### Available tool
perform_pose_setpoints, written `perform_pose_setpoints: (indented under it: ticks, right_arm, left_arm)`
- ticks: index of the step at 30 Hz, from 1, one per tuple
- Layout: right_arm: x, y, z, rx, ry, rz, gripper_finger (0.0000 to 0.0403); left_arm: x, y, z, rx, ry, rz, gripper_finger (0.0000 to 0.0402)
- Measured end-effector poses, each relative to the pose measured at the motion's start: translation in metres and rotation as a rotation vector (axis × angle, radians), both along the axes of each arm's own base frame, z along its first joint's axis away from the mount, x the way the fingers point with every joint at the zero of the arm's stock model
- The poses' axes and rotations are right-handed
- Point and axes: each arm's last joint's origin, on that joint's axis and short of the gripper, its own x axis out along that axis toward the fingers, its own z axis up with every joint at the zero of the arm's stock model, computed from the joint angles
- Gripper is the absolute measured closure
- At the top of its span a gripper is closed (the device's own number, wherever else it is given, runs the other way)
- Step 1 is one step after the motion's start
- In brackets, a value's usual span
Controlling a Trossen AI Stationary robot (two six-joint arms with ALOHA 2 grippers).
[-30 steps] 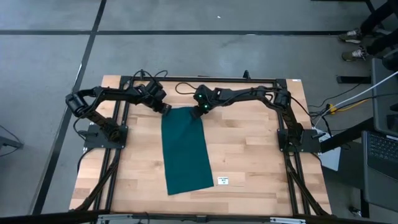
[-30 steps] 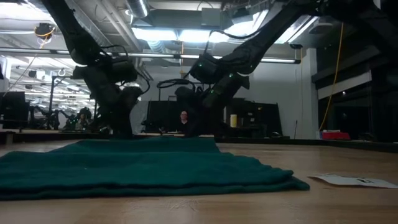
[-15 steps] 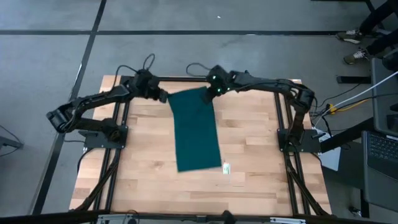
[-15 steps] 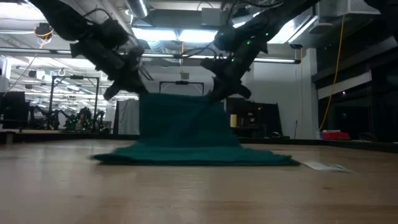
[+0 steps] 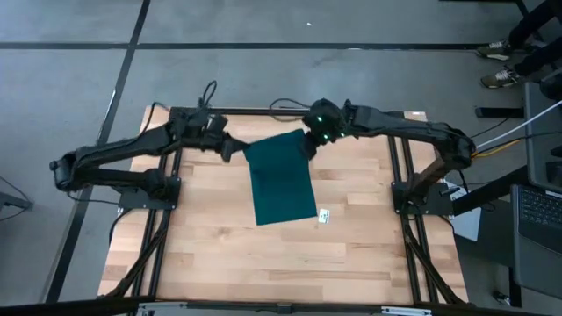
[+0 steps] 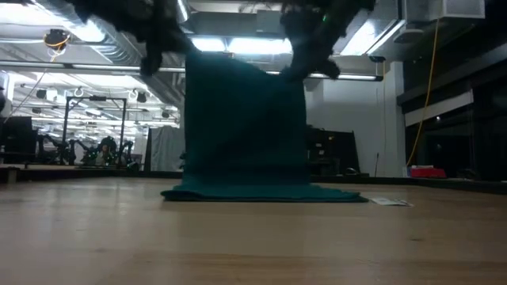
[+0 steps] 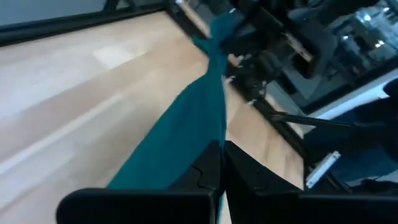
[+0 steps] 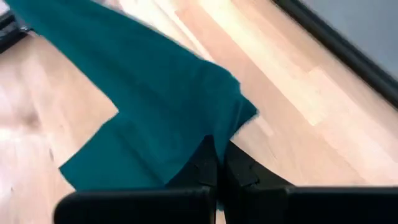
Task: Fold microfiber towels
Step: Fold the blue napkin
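The teal towel (image 5: 281, 178) hangs lifted over the far half of the table (image 5: 219, 254), held up by its two far corners, with its near edge resting in a fold on the wood. The left end effector (image 5: 230, 147) is clamped tight on the towel's left far corner, and the right end effector (image 5: 310, 144) is pinched shut on the right far corner. In the low view the towel (image 6: 244, 127) drops as a nearly upright sheet from both end effectors down to the table, its lower part spreading flat. A small white card (image 5: 324, 215) lies on the table just beside the towel's near right corner. Both wrist views show the cloth running out from between closed fingers.
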Motion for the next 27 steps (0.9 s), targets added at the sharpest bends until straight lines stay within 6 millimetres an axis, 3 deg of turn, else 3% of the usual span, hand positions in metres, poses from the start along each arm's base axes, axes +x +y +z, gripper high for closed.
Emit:
perform_pose_setpoints:
  ticks: [3,6,10,15,18,21,24,27]
  right_arm:
    - [-0.004,0.018,0.011,-0.048,-0.019,-0.006,0.0403]
    - [-0.008,0.021,0.018,-0.07,-0.044,-0.023,0.0403]
    - [-0.011,0.002,0.022,-0.09,-0.072,-0.073,0.0403]
    - [-0.015,-0.033,0.032,-0.166,-0.171,-0.118,0.0403]
    - [-0.02,-0.046,0.058,-0.213,-0.22,-0.127,0.0403]
    - [-0.029,-0.043,0.1,-0.272,-0.268,-0.112,0.0403]
    - [-0.038,-0.031,0.139,-0.308,-0.33,-0.09,0.0403]
    - [-0.041,-0.015,0.153,-0.304,-0.329,-0.058,0.0403]
  left_arm:
    - [-0.003,-0.021,0.012,0.044,-0.05,0.035,0.0399]
    - [-0.005,-0.021,0.019,0.061,-0.064,0.085,0.0399]
    - [-0.005,0.001,0.028,0.09,-0.069,0.153,0.0399]
    - [0.002,0.048,0.036,0.136,-0.062,0.19,0.0399]
    - [0.006,0.069,0.067,0.201,-0.136,0.185,0.0399]
    - [0.003,0.073,0.113,0.283,-0.167,0.168,0.0399]
    - [-0.001,0.064,0.15,0.325,-0.154,0.133,0.0399]
    - [-0.002,0.042,0.171,0.346,-0.14,0.089,0.0399]
